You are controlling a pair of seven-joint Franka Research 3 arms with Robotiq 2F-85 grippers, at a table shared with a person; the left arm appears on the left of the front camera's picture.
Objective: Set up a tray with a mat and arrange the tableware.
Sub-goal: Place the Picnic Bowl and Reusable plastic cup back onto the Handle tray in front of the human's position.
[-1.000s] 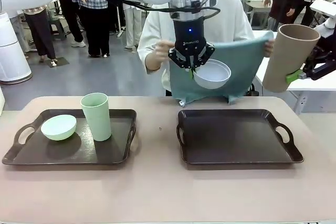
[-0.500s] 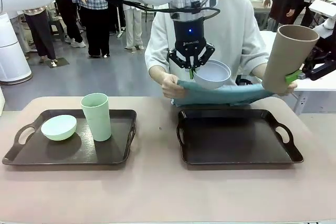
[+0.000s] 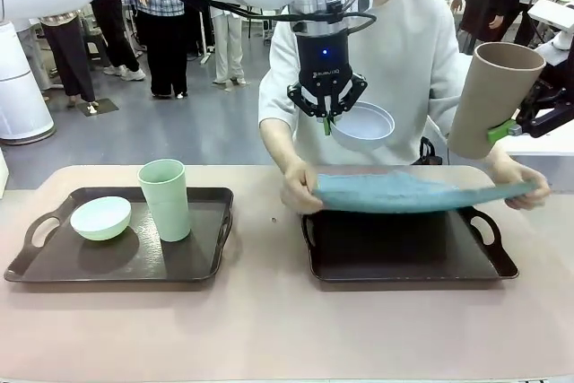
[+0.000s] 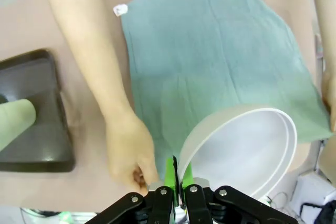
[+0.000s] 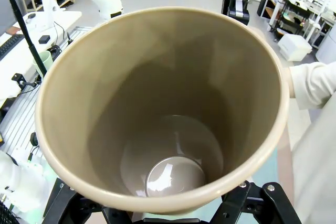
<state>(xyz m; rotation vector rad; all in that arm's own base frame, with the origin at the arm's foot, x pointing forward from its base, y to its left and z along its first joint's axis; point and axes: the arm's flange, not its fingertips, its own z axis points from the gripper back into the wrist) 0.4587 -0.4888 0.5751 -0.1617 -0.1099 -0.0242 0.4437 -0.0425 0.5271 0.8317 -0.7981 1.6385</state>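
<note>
Front view, nearest first: on the worktop [image 3: 269, 329] the left tray [image 3: 108, 262] carries the mint bowl [image 3: 100, 218] and mint tumbler [image 3: 165, 199]. The right tray [image 3: 404, 253] lies under the teal mat [image 3: 413, 193], a soft cloth sagging between the person's hands [image 3: 300, 193] and best gripped at its corners. Whether it touches the tray is unclear. Above, the left hand [image 3: 328, 121] pinches the pale bowl [image 3: 363, 125] by its rim. Light, stiff plastic, it hangs tilted and might pivot. The right hand [image 3: 502, 130] clasps the tan tumbler [image 3: 493, 87], a green finger pad showing against its side.
</note>
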